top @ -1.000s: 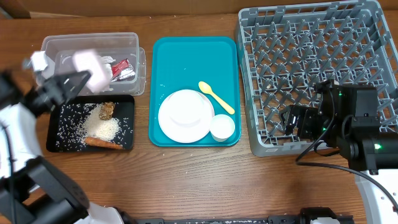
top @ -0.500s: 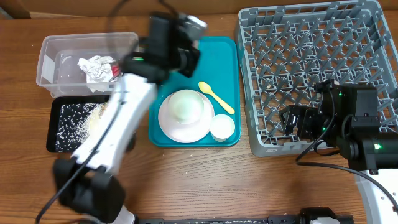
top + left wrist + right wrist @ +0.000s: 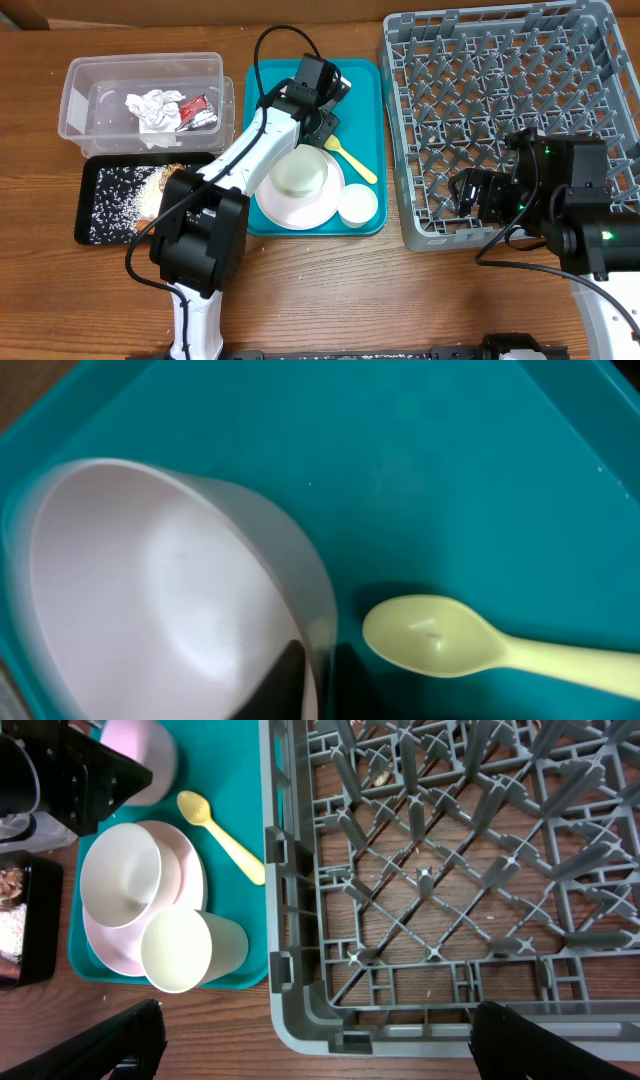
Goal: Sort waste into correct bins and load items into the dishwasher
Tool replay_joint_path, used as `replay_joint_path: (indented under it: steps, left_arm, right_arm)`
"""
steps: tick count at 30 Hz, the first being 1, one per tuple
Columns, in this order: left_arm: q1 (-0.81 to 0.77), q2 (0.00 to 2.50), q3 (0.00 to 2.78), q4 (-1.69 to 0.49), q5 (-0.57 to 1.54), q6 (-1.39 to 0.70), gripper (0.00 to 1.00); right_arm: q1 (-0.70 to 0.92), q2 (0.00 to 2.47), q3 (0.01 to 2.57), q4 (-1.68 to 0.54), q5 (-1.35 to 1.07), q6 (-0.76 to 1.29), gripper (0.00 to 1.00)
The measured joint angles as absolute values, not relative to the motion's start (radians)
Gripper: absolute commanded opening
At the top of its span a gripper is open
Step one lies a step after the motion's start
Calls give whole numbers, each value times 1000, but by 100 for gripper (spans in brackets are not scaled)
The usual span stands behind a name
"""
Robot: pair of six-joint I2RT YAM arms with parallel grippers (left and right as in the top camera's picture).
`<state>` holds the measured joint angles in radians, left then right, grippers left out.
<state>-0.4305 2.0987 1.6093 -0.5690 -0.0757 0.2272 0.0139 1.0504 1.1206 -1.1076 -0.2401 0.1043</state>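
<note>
Two white bowls (image 3: 299, 174) (image 3: 150, 590), one plate (image 3: 300, 212), one cup (image 3: 357, 203), one yellow spoon (image 3: 352, 162) on the teal tray (image 3: 275, 85)
One bowl's on the plate, the other at our left gripper (image 3: 324, 122), and we can't tell if it's gripped. Our right gripper (image 3: 315, 1015) is spread wide, empty, over the grey dish rack (image 3: 500, 90).

The left arm (image 3: 250, 150) had slim white plastic links joined by bulky black housings (image 3: 200, 240), with a thin black cable (image 3: 258, 60) looping at its twelve o'clock. The right arm (image 3: 575, 215) was boxy and black, dotted with small green lights (image 3: 605, 236), and trailed a second black cable (image 3: 492, 243) at nine o'clock.
</note>
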Motion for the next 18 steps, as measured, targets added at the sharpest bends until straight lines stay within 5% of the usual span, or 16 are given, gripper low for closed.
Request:
replay_joint_path:
  steps: [7, 15, 18]
  left_arm:
    - [-430, 2099, 1614, -596, -64, 168, 64]
    - [-429, 2088, 1892, -1047, -18, 97, 68]
    - [-430, 2059, 2014, -1227, 36, 83, 57]
  right_arm:
    - [14, 1050, 1121, -1107, -240, 105, 100]
    - [14, 1050, 1121, -1047, -342, 104, 100]
    - [14, 1050, 1121, -1029, -368, 104, 100]
